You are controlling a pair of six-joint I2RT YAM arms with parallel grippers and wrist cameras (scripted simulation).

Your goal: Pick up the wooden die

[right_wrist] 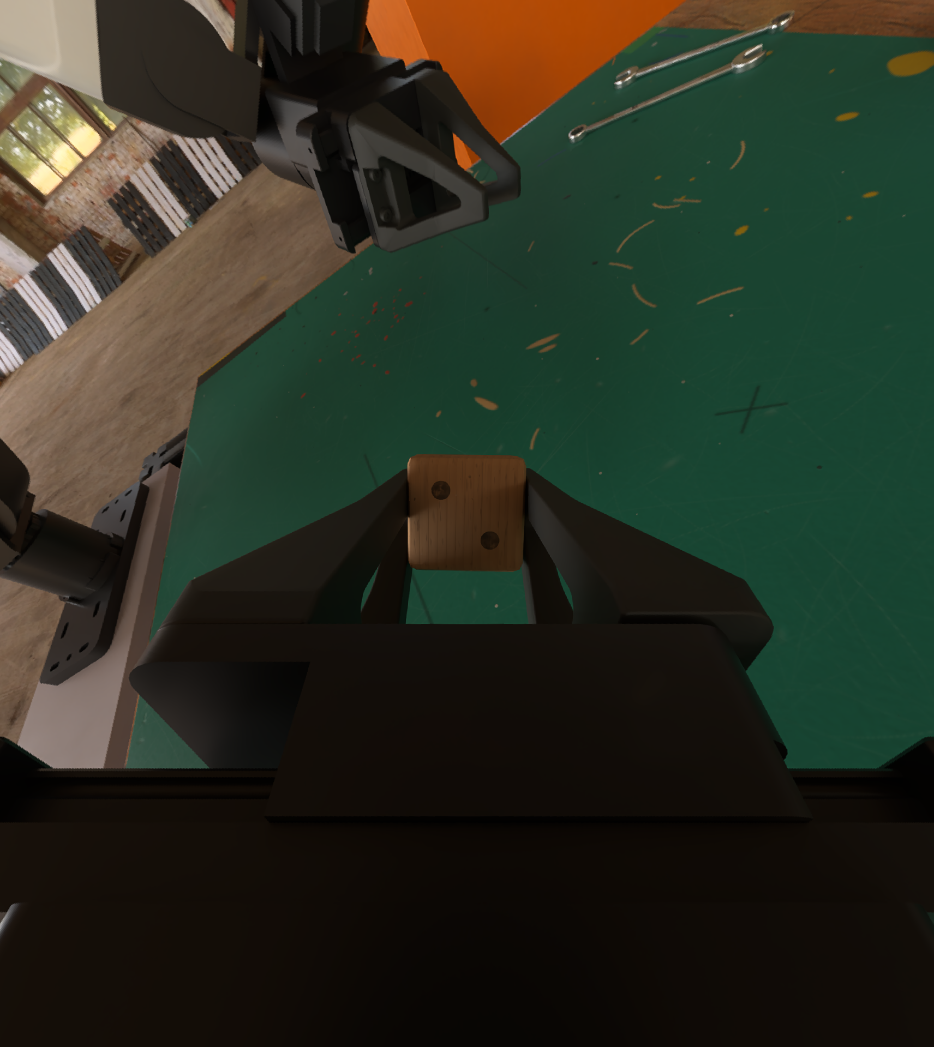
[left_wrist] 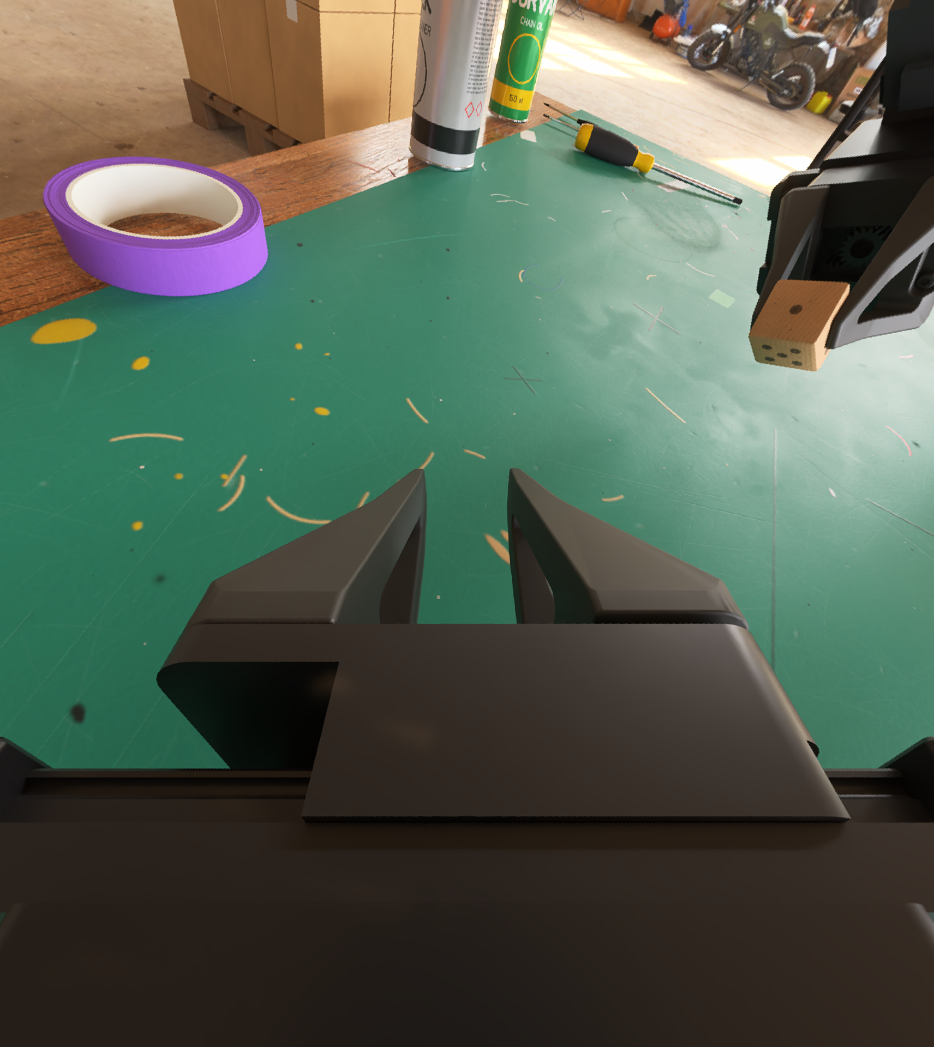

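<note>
The wooden die (right_wrist: 466, 513) is clamped between the fingertips of my right gripper (right_wrist: 467, 481), its two-pip face towards the camera. It hangs above the green mat (right_wrist: 737, 510). In the left wrist view the same die (left_wrist: 796, 326) shows at the far right, held off the mat by the right gripper (left_wrist: 805, 317), with a one-pip face on top. My left gripper (left_wrist: 467, 473) is open and empty, with a narrow gap between its fingers, low over the mat (left_wrist: 453, 340). It also shows in the right wrist view (right_wrist: 482, 192), beyond the die.
A purple tape roll (left_wrist: 156, 226) lies at the mat's left edge. Two spray cans (left_wrist: 453, 79) and a yellow-and-black screwdriver (left_wrist: 618, 148) stand at the back. Two steel wrenches (right_wrist: 680, 85) and an orange box (right_wrist: 482, 62) lie at the far side in the right wrist view.
</note>
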